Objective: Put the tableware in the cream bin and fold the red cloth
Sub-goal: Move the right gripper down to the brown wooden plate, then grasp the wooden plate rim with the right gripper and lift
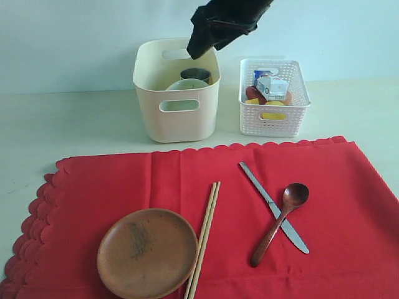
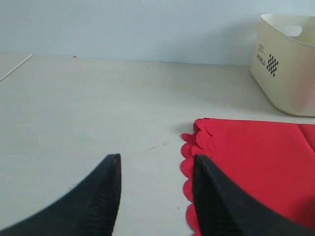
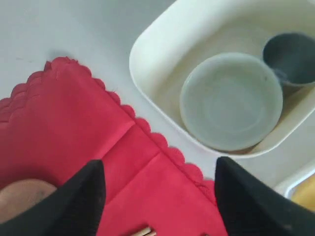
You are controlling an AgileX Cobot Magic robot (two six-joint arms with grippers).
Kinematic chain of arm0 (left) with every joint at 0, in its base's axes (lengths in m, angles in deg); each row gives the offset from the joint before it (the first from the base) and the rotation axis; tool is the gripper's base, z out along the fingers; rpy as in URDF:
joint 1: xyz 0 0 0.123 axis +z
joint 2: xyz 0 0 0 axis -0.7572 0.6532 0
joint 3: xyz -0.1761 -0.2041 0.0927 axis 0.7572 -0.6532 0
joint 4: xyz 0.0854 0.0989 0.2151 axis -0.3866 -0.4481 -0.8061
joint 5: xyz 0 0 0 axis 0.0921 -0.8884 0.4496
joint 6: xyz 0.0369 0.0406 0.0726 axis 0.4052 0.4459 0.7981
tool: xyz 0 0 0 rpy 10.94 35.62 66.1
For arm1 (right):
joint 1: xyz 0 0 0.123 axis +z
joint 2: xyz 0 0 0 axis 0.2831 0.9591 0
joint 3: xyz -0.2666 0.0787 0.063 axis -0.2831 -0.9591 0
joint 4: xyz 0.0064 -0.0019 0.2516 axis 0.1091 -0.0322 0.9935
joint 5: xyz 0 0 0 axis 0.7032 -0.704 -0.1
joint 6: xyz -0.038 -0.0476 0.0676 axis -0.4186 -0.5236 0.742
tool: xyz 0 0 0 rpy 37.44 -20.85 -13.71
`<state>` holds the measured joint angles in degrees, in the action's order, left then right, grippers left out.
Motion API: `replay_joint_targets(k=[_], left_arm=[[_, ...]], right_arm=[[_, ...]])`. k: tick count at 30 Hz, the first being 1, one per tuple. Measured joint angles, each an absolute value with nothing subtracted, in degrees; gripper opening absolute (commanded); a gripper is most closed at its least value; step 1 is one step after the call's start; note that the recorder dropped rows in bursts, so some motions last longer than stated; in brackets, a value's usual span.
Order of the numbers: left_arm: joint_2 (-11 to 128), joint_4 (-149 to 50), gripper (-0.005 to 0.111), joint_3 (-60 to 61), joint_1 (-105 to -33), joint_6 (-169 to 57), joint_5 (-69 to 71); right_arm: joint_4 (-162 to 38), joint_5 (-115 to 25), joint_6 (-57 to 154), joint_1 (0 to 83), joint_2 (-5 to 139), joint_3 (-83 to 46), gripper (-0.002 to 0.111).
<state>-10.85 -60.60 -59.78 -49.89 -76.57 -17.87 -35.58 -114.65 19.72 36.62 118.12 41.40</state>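
Red cloth covered the desk's front edge; cream bin near the back edge held bowl and cup; plate, chopsticks, knife and spoon sat on the cloth; right gripper, over the bin, and left gripper both gaped empty; tableware step; next, probably a reach down for the plate.

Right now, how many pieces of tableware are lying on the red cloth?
4, counting the chopsticks as one: plate front left, chopsticks along its right, knife right of centre, spoon crossing it. The bowl and cup sit in the cream bin. Nothing looks hidden.
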Motion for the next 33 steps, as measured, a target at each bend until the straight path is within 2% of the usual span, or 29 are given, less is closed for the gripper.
replay_joint_targets(k=[11,21,33], left_arm=[[-10.85,-60.60,0.045,-59.78,-49.89,-76.57,-17.87],[-10.85,-60.60,0.045,-59.78,-49.89,-76.57,-17.87],[-10.85,-60.60,0.045,-59.78,-49.89,-76.57,-17.87]], right_arm=[[-23.72,-110.99,4.36,37.97,111.88,13.56,0.059],[-23.34,-111.11,2.84,44.64,120.18,11.13,0.059],[-24.22,-110.80,5.82,45.05,127.47,11.13,0.059]])
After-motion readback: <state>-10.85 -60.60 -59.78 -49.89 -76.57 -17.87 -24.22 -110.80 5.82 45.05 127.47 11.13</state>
